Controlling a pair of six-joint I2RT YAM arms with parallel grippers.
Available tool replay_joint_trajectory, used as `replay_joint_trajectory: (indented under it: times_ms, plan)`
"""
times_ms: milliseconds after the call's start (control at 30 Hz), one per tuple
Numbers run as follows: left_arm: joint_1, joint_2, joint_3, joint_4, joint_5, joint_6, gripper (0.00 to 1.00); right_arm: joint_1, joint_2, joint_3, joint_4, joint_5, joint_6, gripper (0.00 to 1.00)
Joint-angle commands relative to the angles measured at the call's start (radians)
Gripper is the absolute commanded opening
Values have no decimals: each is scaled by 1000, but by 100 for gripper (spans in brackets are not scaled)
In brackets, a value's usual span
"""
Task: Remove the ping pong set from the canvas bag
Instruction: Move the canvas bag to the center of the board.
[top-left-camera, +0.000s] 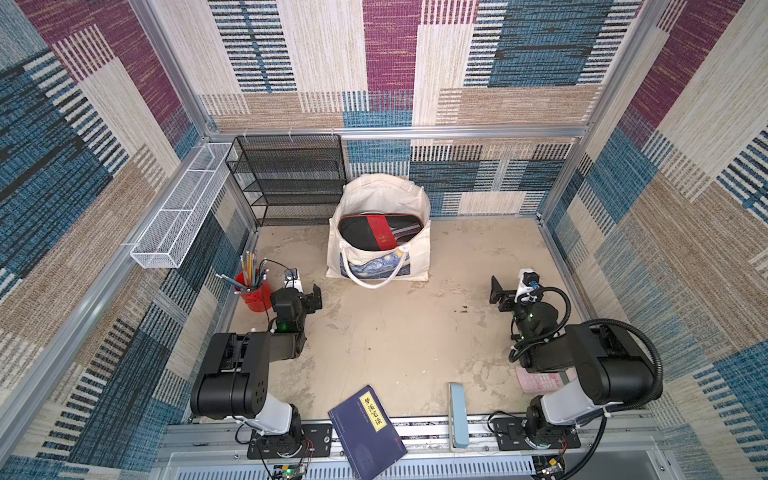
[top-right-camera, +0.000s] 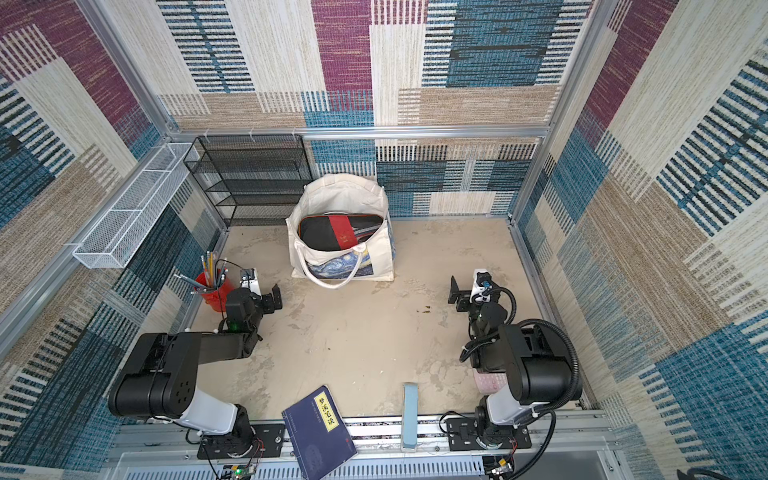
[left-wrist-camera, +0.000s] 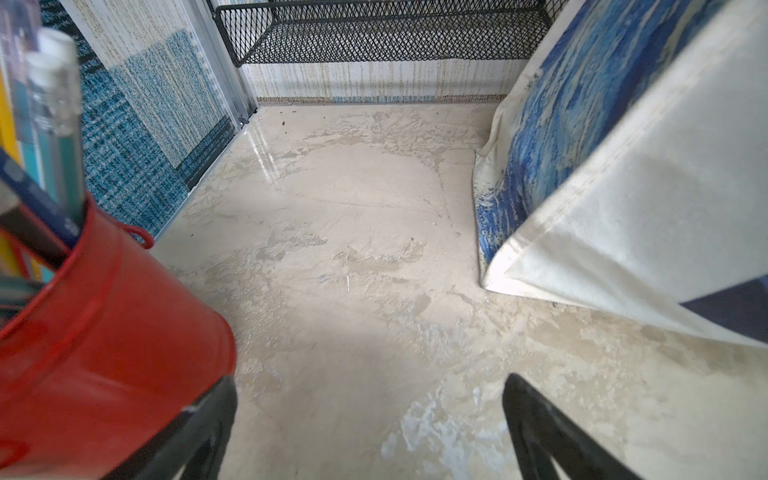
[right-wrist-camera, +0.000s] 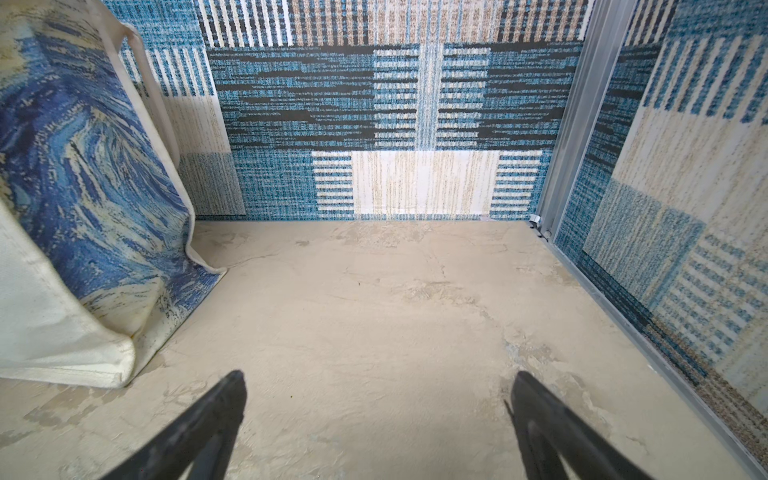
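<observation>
— Checking the canvas bag (top-left-camera: 337, 253): it stands at the middle of the worktop's (top-left-camera: 395, 332) rear edge. Both top views show the ping pong set (top-left-camera: 380, 232) inside.
— Wrist views show only its printed outside. Jaws of the left gripper (left-wrist-camera: 370, 382) and right gripper (right-wrist-camera: 378, 374) are spread, empty.

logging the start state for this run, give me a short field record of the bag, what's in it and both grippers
bag: canvas bag standing upright, mouth open, next to the black mesh shelf
contents: ping pong set inside, black case with a red band on top
left arm: left gripper open, empty, near the red pencil cup
right arm: right gripper open, empty, apart from the bag
progress: nothing taken out yet
</observation>
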Motion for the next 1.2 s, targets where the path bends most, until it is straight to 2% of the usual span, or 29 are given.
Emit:
replay_joint_trajectory:
  times_ms: [0,67,133,200,333,433,600,733,1000,1167]
  plan:
    - [-39,-95,97,-221,-30,33,100,17,-99,51,-142,5,-19,99]
    - [-60,-162,172,-375,-48,39,99,22,-180,110,-294,20,-20,99]
    - [-69,-233,224,-487,-40,0,99,24,-271,149,-359,30,64,99]
    - [-83,-294,287,-622,-28,-36,96,27,-338,258,-541,6,127,99]
    - [-160,-409,432,-866,-80,-46,94,49,-355,567,-951,-76,133,99]
    - [-191,-414,617,-1055,-57,-40,95,76,-322,769,-1146,-163,136,99]
    - [-226,-258,977,-1326,79,-24,96,153,-201,1045,-1375,-243,182,99]
    - [-246,-76,1193,-1457,138,-4,96,268,-76,1233,-1473,-213,192,99]
    - [-257,228,1469,-1603,139,17,95,395,240,1565,-1618,-131,229,100]
    - [-255,338,1560,-1618,104,25,88,421,457,1779,-1734,-80,241,88]
